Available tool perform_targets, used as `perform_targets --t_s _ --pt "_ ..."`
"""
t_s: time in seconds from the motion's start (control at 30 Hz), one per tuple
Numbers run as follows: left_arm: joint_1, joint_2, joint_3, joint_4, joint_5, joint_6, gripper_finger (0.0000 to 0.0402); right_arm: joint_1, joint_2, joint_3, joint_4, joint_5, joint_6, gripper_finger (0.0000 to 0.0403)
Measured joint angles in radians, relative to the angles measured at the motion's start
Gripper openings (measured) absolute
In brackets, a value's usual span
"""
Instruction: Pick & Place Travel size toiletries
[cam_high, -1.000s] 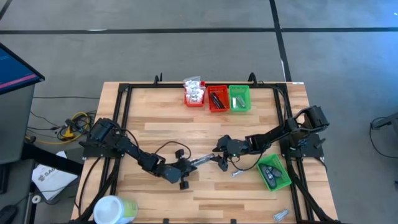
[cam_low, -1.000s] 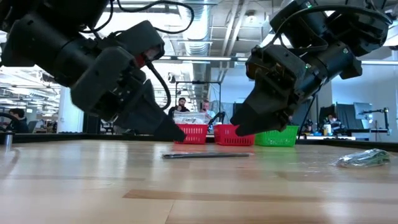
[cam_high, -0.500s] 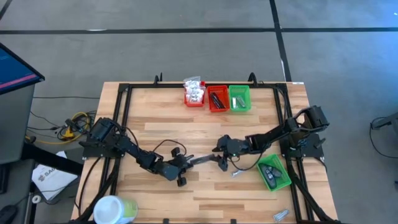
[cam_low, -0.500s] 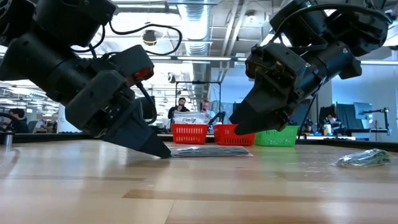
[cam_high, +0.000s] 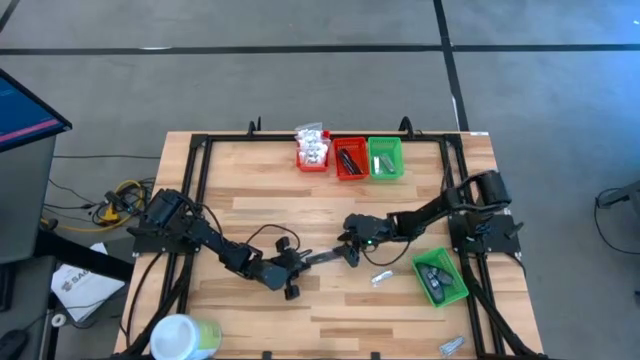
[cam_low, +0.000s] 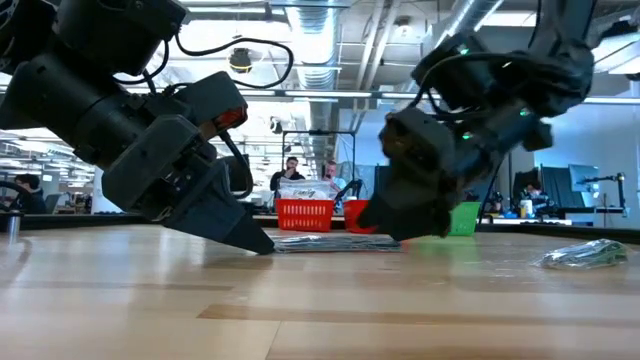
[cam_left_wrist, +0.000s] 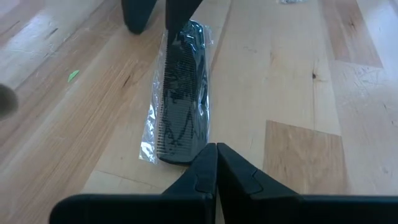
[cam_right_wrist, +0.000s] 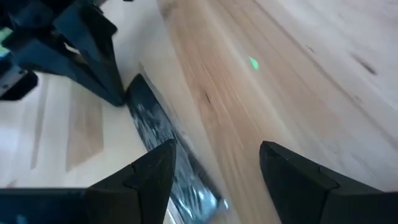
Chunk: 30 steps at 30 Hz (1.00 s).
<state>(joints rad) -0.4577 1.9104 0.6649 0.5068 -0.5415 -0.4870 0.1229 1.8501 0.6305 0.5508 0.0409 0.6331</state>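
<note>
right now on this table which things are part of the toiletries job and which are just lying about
Part of the job:
- wrapped black comb, between both grippers
- silvery sachet
- white packets in the left red bin
- middle red bin
- green bins

Lying about:
- white-and-green tub
- cables beside the table

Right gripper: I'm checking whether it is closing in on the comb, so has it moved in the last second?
Yes. In the low view the right gripper has come down toward the wrapped comb.

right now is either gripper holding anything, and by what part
Neither holds anything. The shut left gripper presses its tip at one end of the wrapped black comb on the table; the open right gripper has one finger over the other end.
</note>
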Motion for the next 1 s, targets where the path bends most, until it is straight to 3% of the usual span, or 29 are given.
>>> perform_targets --t_s 0.5,0.77,1.0 --pt "0.0 0.002 -0.005 0.008 0.001 0.003 0.0 0.017 0.051 0.02 0.06 -0.19 -0.032 0.0225" --pt "0.0 0.003 -0.005 0.011 -0.002 0.003 0.0 0.027 0.052 0.019 0.062 -0.201 -0.037 0.0214" --pt "0.001 0.003 -0.005 0.014 -0.008 0.003 0.0 0.035 0.054 0.07 -0.007 -0.2 -0.044 0.0177"
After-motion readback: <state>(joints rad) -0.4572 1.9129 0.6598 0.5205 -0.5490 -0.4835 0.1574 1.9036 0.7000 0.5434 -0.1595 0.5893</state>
